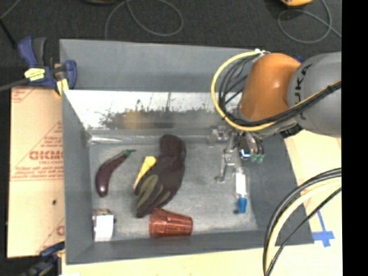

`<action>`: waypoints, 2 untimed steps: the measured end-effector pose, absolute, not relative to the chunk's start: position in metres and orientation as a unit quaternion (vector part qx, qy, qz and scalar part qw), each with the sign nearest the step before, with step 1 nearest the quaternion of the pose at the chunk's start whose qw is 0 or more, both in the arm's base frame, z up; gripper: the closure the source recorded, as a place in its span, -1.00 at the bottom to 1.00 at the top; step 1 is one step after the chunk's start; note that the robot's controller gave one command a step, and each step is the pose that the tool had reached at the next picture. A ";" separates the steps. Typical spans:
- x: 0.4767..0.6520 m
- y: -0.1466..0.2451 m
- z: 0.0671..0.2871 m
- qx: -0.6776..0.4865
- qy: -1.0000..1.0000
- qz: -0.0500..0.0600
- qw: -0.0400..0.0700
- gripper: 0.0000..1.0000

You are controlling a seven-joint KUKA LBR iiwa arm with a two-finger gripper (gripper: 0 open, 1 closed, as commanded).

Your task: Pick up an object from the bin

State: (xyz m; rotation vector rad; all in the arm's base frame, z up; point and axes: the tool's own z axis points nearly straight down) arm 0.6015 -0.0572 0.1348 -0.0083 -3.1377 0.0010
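Light falls from above, even and moderate. The bin's (pixel 161 62) slanted back wall (pixel 132 105) catches the brightest glare, broken by dark streaky reflections. The orange cover (pixel 267 91) bears a soft sheen. Shadows beside the glove (pixel 167 168) and cup (pixel 171 223) are faint and short. The black surface (pixel 190 16) outside the bin lies dim.

Grey rounded arm (pixel 322 91) with black lettering, glossy orange cover (pixel 267 88) at the wrist, yellow and black cables (pixel 221 79) looped around.
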 end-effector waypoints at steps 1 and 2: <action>0.603 -0.057 0.140 -0.002 -1.000 0.001 -0.002 -1.00; 0.617 -0.013 0.112 0.007 -1.000 0.001 -0.002 -1.00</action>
